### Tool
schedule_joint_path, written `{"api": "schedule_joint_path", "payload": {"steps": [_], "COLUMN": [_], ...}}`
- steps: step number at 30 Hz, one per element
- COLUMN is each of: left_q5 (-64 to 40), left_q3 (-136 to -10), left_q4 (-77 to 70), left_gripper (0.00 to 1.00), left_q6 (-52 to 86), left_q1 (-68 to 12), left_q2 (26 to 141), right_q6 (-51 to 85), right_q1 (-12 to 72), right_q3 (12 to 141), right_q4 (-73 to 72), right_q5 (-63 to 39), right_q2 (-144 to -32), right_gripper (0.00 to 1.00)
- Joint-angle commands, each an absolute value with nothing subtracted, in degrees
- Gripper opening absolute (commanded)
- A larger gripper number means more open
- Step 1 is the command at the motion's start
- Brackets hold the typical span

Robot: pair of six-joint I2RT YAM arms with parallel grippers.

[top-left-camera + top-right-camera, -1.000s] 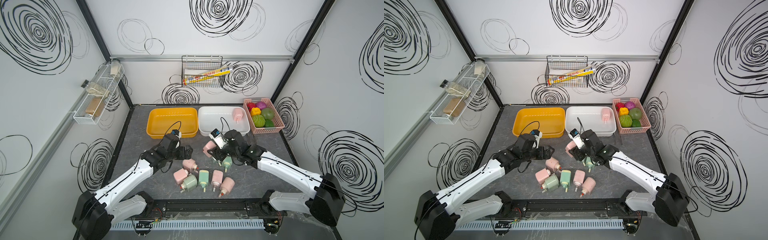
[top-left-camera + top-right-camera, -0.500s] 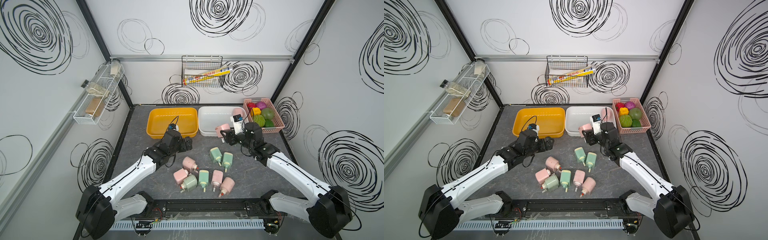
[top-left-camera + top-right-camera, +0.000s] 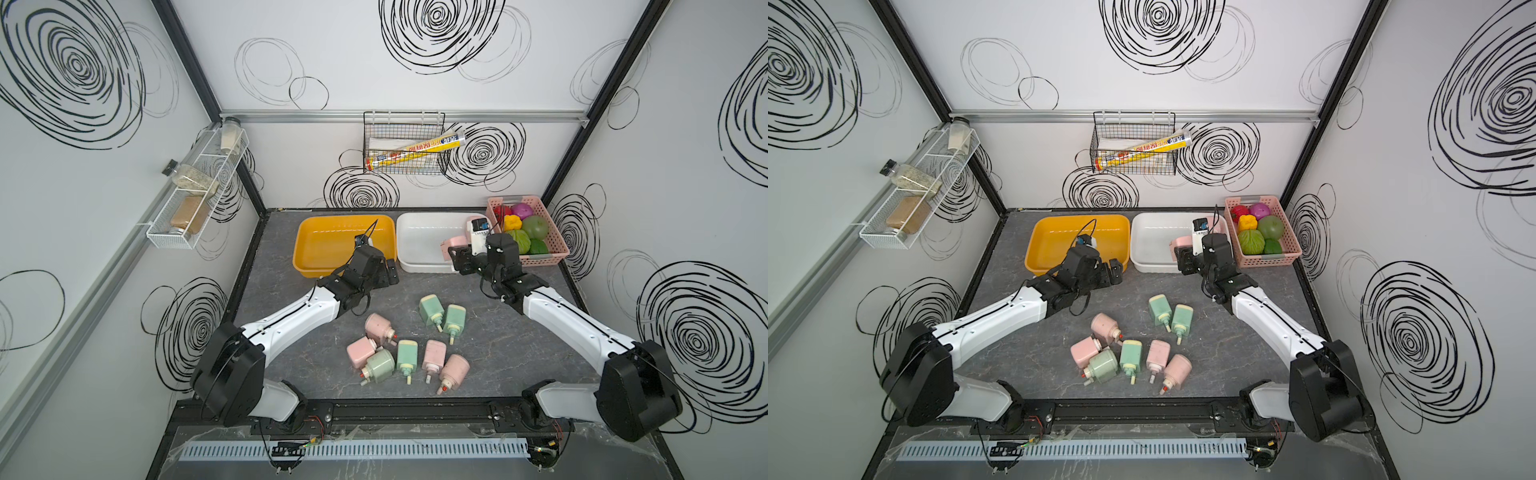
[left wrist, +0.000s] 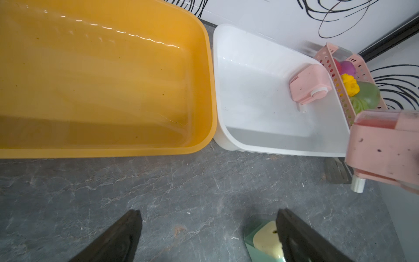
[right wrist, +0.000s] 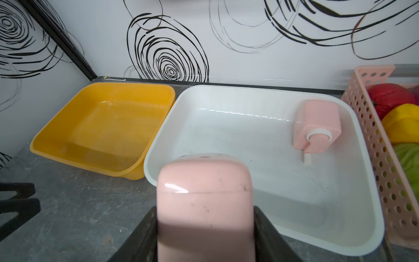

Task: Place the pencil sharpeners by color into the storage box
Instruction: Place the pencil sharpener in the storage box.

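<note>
My right gripper (image 5: 205, 212) is shut on a pink pencil sharpener (image 5: 204, 195), held over the front rim of the white storage box (image 3: 419, 243) near its middle. In a top view the held sharpener (image 3: 452, 245) shows there too. A second pink sharpener (image 5: 317, 127) lies in that box at the back right. The yellow box (image 3: 328, 245) is empty. My left gripper (image 4: 208, 226) stands open over the bare table in front of the yellow box's right corner, with a green sharpener (image 4: 263, 242) beside one finger. Several pink and green sharpeners (image 3: 406, 355) lie clustered on the table's front half.
A pink basket (image 3: 555, 249) of toy fruits and vegetables stands right of the white box, close to my right wrist. A wire basket (image 3: 405, 145) hangs on the back wall, and a jar rack (image 3: 195, 199) on the left wall.
My right gripper has carried the pink sharpener from the pile back to the white box's front rim. The left gripper has moved from the pile toward the yellow box, still open.
</note>
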State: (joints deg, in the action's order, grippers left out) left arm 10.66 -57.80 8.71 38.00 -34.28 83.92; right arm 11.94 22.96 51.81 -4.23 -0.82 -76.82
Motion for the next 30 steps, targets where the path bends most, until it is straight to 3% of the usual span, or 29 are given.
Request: {"api": "schedule_joint_path", "payload": {"steps": [1, 7, 11, 30], "left_q5": [12.9, 13.2, 13.4, 15.2], "left_q3": [-62.6, -69.4, -74.1, -94.4], "left_q4": [6.0, 6.9, 8.1, 14.7], "left_gripper": [0.99, 0.99, 0.99, 0.99], "left_q6": [35.2, 32.8, 31.3, 27.2], "left_q1": [-34.7, -34.8, -34.7, -32.2], "left_q2": [87.7, 95.4, 100.3, 119.6], "right_q6": [10.7, 12.8, 13.5, 9.6], "right_q1": [21.9, 20.3, 18.6, 18.0], "right_q3": [55.7, 58.8, 64.1, 96.3], "right_q4": [-7.0, -6.8, -1.5, 20.0], "right_q5": [1.2, 2.4, -2.2, 12.4], "right_q2": [-80.2, -84.3, -88.5, -115.4], "right_gripper": [0.0, 0.0, 0.0, 0.0]}}
